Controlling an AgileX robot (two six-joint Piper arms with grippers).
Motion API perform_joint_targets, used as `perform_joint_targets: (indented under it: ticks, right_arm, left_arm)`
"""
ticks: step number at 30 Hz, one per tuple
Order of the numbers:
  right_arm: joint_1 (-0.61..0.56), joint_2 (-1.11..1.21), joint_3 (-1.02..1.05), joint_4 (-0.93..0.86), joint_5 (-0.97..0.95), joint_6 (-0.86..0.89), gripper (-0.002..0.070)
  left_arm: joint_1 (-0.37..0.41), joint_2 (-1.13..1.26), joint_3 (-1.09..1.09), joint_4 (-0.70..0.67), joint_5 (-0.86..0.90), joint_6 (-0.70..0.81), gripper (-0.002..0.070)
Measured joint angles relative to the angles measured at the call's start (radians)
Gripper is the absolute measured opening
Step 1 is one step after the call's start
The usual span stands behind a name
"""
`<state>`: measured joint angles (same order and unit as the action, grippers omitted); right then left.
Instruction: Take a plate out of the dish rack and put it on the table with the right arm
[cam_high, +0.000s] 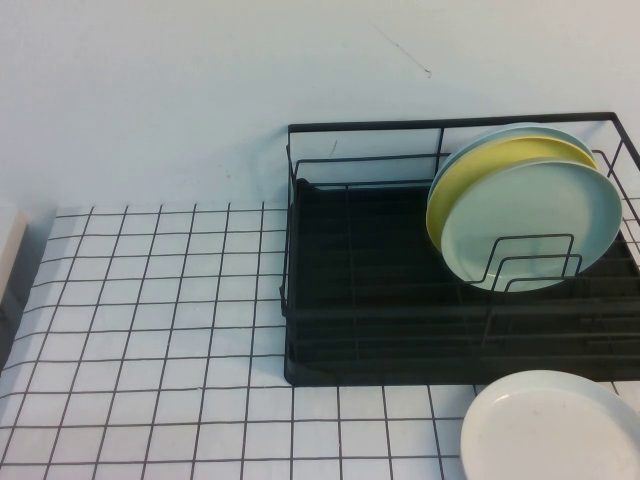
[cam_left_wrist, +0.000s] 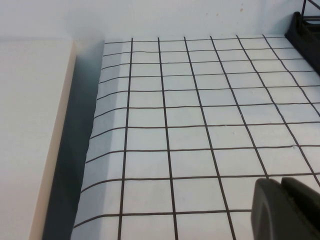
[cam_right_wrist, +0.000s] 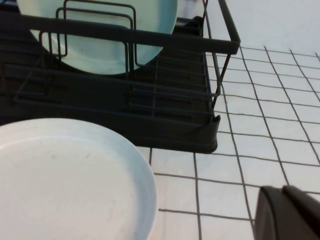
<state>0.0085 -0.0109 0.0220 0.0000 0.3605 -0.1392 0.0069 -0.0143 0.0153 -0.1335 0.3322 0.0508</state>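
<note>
The plate (cam_high: 550, 425) lies flat on the table (cam_high: 150, 300) before the dish rack (cam_high: 350, 300), apparently placed; the right gripper (cam_right_wrist: 287, 212) sits beside it and the left gripper (cam_left_wrist: 285, 207) is parked well apart, with both sets of jaws impossible to judge.

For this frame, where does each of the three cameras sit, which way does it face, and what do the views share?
High view: raised on the robot's side, angled down at the table, the dish rack and the plate lying flat before it; neither arm shows.
Left wrist view: low over bare table, rack corner far off; part of the left gripper shows at the edge.
Right wrist view: low beside the plate, facing the rack; part of the right gripper shows.
High and right wrist views share the plate, the rack and its teal plate.
</note>
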Motion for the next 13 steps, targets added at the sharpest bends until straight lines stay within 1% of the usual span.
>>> perform_joint_targets:
  ticks: [2, 4, 7, 9, 13]
  right_arm:
    - [0.000, 0.000, 0.000, 0.000, 0.000, 0.000, -0.0002]
    - [0.000, 0.000, 0.000, -0.014, 0.000, -0.042, -0.0003]
    - [0.000, 0.000, 0.000, -0.068, 0.000, -0.174, -0.0003]
    - [0.000, 0.000, 0.000, -0.082, 0.000, -0.225, -0.0003]
    - [0.000, 0.000, 0.000, -0.094, 0.000, -0.255, -0.0003]
  left_arm:
    - [0.000, 0.000, 0.000, 0.000, 0.000, 0.000, -0.0003]
    - [0.000, 0.000, 0.000, 0.000, 0.000, 0.000, -0.0003]
    - [0.000, 0.000, 0.000, 0.000, 0.000, 0.000, -0.0003]
    - [0.000, 0.000, 0.000, 0.000, 0.000, 0.000, -0.0003]
    - [0.000, 0.000, 0.000, 0.000, 0.000, 0.000, -0.0003]
